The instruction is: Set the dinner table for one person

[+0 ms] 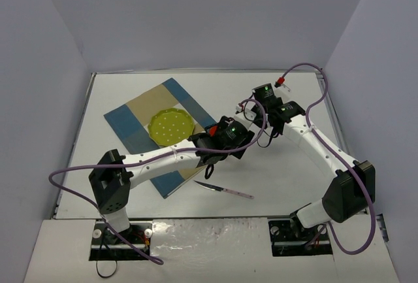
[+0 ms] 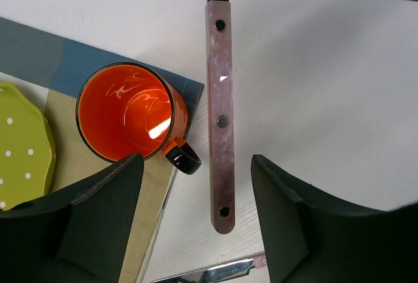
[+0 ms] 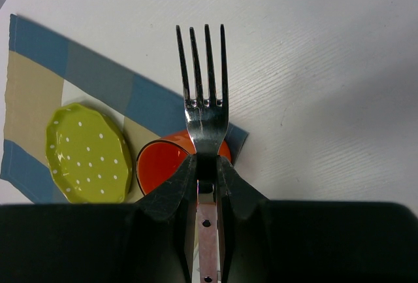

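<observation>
Looks like a hand-over of the fork [image 3: 206, 110], held in the air above the dinner table [image 1: 215, 93]. See the right gripper [image 3: 208, 164] clamped tight on its neck, tines pointing away over the mug [image 2: 127, 110] at the corner of the placemat [image 2: 72, 67], near the plate [image 2: 23, 146]. See the left gripper [image 2: 196, 172] apart, fingers flanking the pink handle [image 2: 221, 126] without touching it. Centre that handle first: nearer one finger than the other in the left wrist view. Close squarely across it near the free end, well clear of the other grip. Release the right clamp only after a firm left grip. Avoid knocking the mug just beside, and the knife [image 1: 228, 190] lying on the table by the near edge. Then, probably, lay the fork alongside the plate.
</observation>
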Controlling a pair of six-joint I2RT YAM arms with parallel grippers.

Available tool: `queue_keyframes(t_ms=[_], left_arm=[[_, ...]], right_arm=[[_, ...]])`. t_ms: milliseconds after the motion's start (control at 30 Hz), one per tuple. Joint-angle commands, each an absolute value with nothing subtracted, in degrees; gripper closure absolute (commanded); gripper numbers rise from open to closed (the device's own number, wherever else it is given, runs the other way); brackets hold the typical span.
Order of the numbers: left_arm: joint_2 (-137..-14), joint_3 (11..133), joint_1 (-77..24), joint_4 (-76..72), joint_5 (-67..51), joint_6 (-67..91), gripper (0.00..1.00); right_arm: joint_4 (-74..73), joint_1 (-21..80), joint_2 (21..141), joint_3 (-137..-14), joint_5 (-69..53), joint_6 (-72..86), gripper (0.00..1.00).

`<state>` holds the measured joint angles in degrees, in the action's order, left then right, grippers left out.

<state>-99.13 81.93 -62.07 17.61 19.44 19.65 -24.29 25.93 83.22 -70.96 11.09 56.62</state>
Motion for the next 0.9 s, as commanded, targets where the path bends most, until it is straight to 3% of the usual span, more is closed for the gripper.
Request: queue_keyframes(t_ms=[0, 433, 700, 867], left_arm=[[-97.38, 83.76, -62.49, 13.09, 20.36, 18.43, 0.43], [-97.47, 82.88, -62.49, 12.92, 19.16, 18.46, 0.71], [-97.23, 82.64, -62.49, 13.77, 19.34, 18.31, 0.95], [-97.12, 82.27, -62.49, 13.80, 18.65, 18.03, 1.00]], right_arm=[[-23.38, 26.10, 82.79, -73.77, 11.83, 57.36, 1.00], [-23.21, 26.11, 82.71, -73.21, 11.25, 58.44, 1.00], [-23.29, 26.19, 82.50, -72.47, 10.92, 59.10, 1.00], [-23.21, 26.62, 82.53, -72.33, 11.07, 59.08, 0.87]])
